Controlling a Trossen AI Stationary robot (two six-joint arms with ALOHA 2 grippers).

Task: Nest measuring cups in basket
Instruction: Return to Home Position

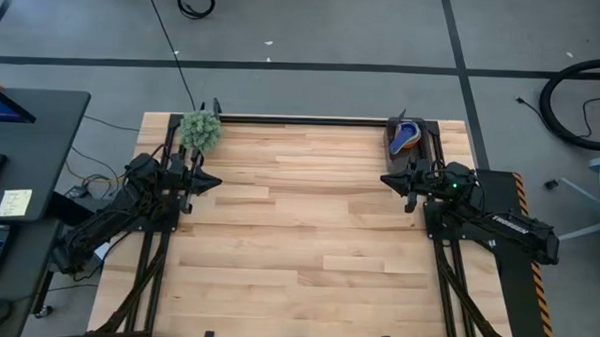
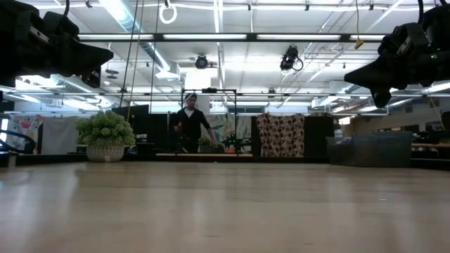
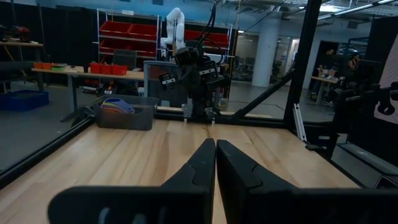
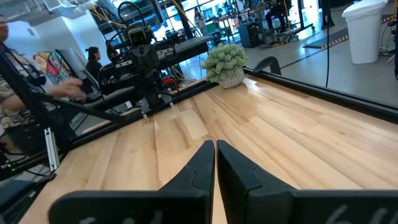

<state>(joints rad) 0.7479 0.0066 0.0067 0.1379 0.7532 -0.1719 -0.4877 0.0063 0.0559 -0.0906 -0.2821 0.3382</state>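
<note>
The dark grey basket (image 1: 405, 138) stands at the table's far right corner, its base on the wood; it also shows in the left wrist view (image 3: 125, 113) and the low view (image 2: 373, 150). Stacked measuring cups (image 1: 408, 133) sit inside it, blue and orange on top (image 3: 118, 106). My left gripper (image 1: 215, 182) hovers shut over the table's left side, above the wood. My right gripper (image 1: 385, 178) hovers shut over the right side, just near of the basket. Both point at each other across the table and hold nothing.
A fuzzy green plant ball in a pale pot (image 1: 199, 131) stands at the table's far left corner, just beyond my left gripper. The wooden tabletop (image 1: 308, 239) stretches between the arms. A person (image 2: 190, 126) stands in the room far behind the table.
</note>
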